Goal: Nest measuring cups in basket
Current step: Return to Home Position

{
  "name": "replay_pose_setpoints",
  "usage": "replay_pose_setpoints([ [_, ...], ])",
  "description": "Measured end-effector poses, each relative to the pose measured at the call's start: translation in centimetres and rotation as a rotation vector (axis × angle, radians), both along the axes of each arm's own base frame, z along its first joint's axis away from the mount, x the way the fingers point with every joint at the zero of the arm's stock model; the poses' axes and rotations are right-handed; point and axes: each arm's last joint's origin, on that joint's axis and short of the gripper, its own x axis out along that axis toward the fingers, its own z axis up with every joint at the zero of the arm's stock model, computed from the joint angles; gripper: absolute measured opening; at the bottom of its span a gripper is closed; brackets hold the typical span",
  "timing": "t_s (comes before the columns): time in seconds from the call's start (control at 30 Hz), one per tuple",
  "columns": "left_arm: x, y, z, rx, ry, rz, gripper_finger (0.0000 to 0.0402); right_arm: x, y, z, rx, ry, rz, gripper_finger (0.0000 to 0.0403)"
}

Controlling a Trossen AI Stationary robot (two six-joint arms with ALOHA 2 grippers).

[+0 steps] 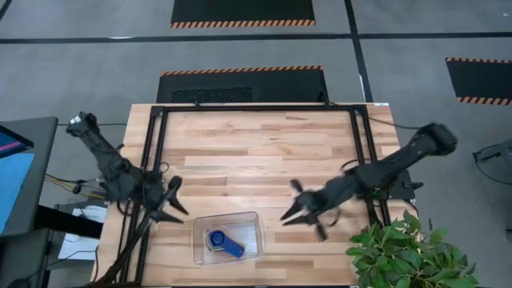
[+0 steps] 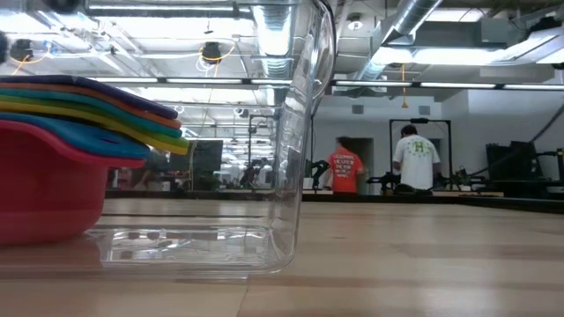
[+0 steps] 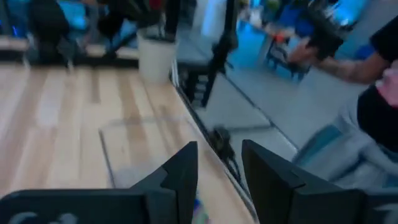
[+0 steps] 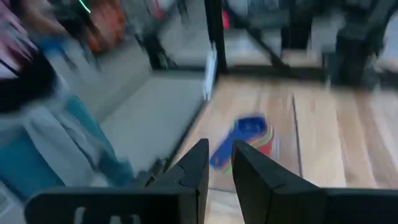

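Trouble, as we judge it, would come from a careless swing on the way to rest, since the nesting looks done. The cups [image 1: 222, 242] sit stacked, dark blue on top, inside the basket [image 1: 253, 221], which lies between our two grippers and a little nearer the table's front edge than either. The left gripper [image 1: 178, 199] hangs just beside one short side of the basket, fingers apart and holding nothing. The right gripper [image 1: 288, 202] hangs near the opposite side, likewise spread and empty. A low sweep by either gripper toward the other could clip the basket wall and slide it, or jar the stack out of its nest. Behind the right gripper the plant [image 1: 404, 252] crowds the table corner, so that arm has little slack on its outer side. Beyond both grippers, away from the basket, the table [image 1: 256, 148] shows open wood inside a dark frame [image 1: 160, 152]. We reckon that is the safe room for lifting and drawing back.
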Motion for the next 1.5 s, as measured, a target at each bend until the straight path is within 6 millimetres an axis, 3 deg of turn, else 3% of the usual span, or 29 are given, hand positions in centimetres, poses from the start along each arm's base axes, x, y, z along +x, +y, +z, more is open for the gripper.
replay_pose_setpoints([
  [0.1,0.0,2.0,-1.5,-0.009,-0.062,0.04,0.0116,-4.2,-2.5,-2.4,0.086,-0.168,0.015,0.0093],
  [0.2,-0.2,3.8,-3.0,-0.024,-0.077,0.122,0.0116,-7.8,-4.8,-5.0,0.142,-0.221,-0.004,0.0093],
  [0.3,-0.3,5.2,-4.7,-0.03,-0.086,0.198,0.0116,-10.8,-6.7,-6.3,0.164,-0.276,-0.036,0.0093],
  [0.57,-0.3,7.3,-8.3,-0.119,-0.165,0.276,0.0116,-15.6,-9.8,-8.5,0.163,-0.318,-0.113,0.0093],
  [0.83,-0.1,8.9,-11.2,-0.124,-0.132,0.45,0.0116,-18.7,-11.5,-9.3,0.127,-0.302,-0.208,0.0093],
  [0.97,-0.1,9.2,-11.2,-0.083,-0.155,0.499,0.0116,-20.0,-11.9,-9.4,0.089,-0.347,-0.216,0.0093],
  [1.3,-0.1,9.4,-10.9,-0.077,-0.187,0.558,0.0116,-19.3,-12.1,-11.2,0.05,-0.303,-0.263,0.0093],
  [1.43,-0.2,9.5,-10.5,-0.081,-0.227,0.558,0.0116,-18.4,-12.1,-13.9,0.073,-0.272,-0.333,0.0093],
  [1.5,-0.2,9.5,-10.5,-0.078,-0.23,0.559,0.0116,-18.1,-12.0,-14.0,0.09,-0.348,-0.324,0.0093],
])
